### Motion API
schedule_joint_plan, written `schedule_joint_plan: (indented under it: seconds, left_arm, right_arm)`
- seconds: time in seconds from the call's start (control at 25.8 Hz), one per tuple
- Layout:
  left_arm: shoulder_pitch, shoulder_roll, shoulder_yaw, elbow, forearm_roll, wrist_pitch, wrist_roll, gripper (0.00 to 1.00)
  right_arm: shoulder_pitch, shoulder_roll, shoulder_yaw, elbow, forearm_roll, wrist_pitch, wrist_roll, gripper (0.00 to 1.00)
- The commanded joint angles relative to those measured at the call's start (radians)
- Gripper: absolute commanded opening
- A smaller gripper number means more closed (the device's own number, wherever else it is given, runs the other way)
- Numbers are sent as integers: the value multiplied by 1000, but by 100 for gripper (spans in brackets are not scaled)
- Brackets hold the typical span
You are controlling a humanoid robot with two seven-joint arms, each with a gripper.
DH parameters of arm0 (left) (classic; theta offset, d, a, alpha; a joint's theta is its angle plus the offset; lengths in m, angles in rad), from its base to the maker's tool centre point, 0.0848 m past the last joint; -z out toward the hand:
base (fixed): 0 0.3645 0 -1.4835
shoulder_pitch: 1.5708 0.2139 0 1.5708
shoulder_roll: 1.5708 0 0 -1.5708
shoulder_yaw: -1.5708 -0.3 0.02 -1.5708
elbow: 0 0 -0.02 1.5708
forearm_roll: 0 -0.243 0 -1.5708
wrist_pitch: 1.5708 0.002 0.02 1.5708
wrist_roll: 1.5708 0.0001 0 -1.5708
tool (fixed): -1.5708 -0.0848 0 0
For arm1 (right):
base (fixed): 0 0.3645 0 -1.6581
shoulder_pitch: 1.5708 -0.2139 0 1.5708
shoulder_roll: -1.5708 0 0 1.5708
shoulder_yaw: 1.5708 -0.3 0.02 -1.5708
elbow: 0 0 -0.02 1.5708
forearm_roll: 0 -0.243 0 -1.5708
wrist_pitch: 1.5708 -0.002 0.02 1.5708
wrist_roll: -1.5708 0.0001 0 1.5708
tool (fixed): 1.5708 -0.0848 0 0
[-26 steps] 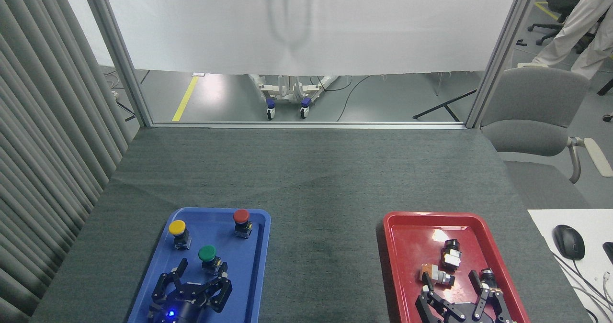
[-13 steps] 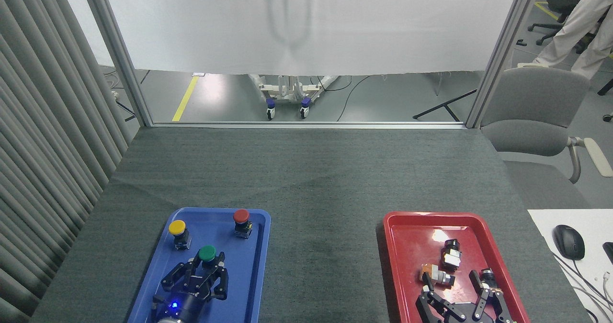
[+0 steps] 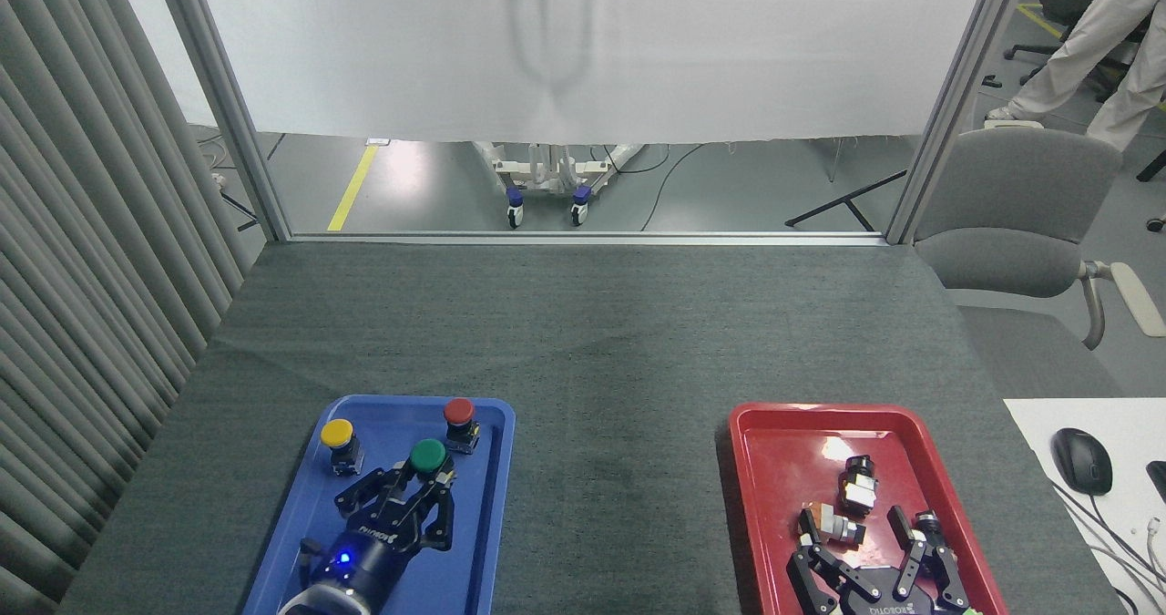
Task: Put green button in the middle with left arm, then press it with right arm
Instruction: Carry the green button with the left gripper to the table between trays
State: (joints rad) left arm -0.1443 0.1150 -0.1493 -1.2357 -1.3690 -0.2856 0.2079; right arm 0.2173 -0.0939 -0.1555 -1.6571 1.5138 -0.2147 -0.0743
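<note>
- Over the blue tray (image 3: 301, 506), the left hand (image 3: 412, 492) has its black fingers (image 3: 369, 492) closed around the green button (image 3: 427, 456), gripping the body just under the domed green cap
- Green button sits upright in that grip, above the tray's right half, just below the red button (image 3: 460, 424) and to the right of the yellow button (image 3: 339, 445); whether it touches the tray floor cannot be told
- Yellow and red buttons stand upright near the far end of the blue tray, apart from each other
- A small blue light glows on the left wrist, near the bottom edge of the view
- Between the two trays the middle (image 3: 619, 487) of the dark grey bench cloth lies bare
- On the right, the right hand (image 3: 870, 551) hangs over the near end of the red tray (image 3: 783, 442) with its fingers spread wide, holding nothing
- Three small switch blocks (image 3: 856, 486) lie in the red tray, close to those fingers
- Beyond the bench's right corner stands a grey chair (image 3: 1011, 223); a black mouse (image 3: 1081, 460) lies on a white surface at the right edge
</note>
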Motion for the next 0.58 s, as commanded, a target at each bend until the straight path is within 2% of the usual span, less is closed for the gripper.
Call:
schedule_joint_plan:
  seconds: [0.0,0.12,0.27,0.54]
  left_arm:
    - [-89,-55,-118,-4,-5,-7,1,0]
    - [-189,-135,-216,136,-28,2,7,0]
    - [-276,-255,-257,300,-122,3,13,0]
    - [-276,-255,-355,363,-122,59,16,0]
  right_arm:
    - [-1,-1,1,0,0,0,1,100]
    - [-1,-1,1,0,0,0,1,100]
    - [-1,-1,1,0,0,0,1,100]
    - [-1,2,8,0,0,2,1,100]
